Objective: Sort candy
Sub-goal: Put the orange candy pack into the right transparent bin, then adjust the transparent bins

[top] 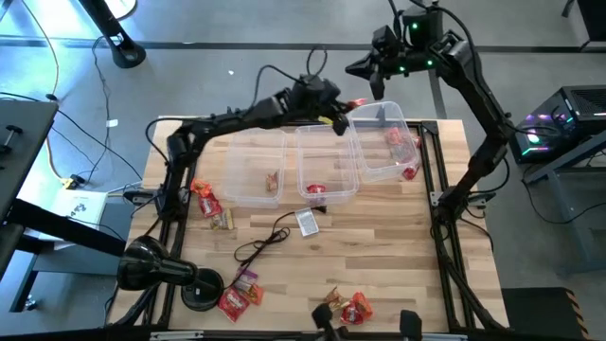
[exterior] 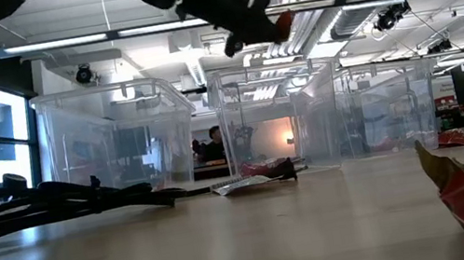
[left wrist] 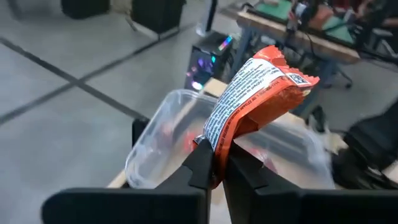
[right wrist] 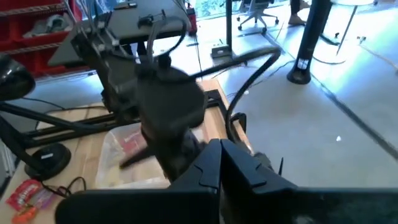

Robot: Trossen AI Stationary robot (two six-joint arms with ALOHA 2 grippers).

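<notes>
**Carrying one wrapped candy over the bins, pinched by its wrapper edge**

Holding a single orange-red candy [left wrist: 249, 102] between its fingertips, the left gripper [left wrist: 214, 171] hangs above the row of clear bins, over the middle bin. The jaws are pressed almost together on the lower end of the packet; most of the wrapper stands free beyond the fingertips, tilted and creased.

Handling judgement: the piece looks very light, the film crinkly and probably slick. A pinch on the flat sealed end, as here, seems the sound hold; squeezing the filled middle would risk crushing the contents or the packet squirting out. The thin film gives the pads little to bite, so a swing could shake it loose.

Below and ahead of the gripper, the right bin already holds red pieces [top: 402, 142]. More candy [top: 346, 308] lies loose on the table [top: 398, 246], well behind the gripper.

The right gripper [right wrist: 217, 163] waits with jaws closed and empty, off beyond the bins.
</notes>
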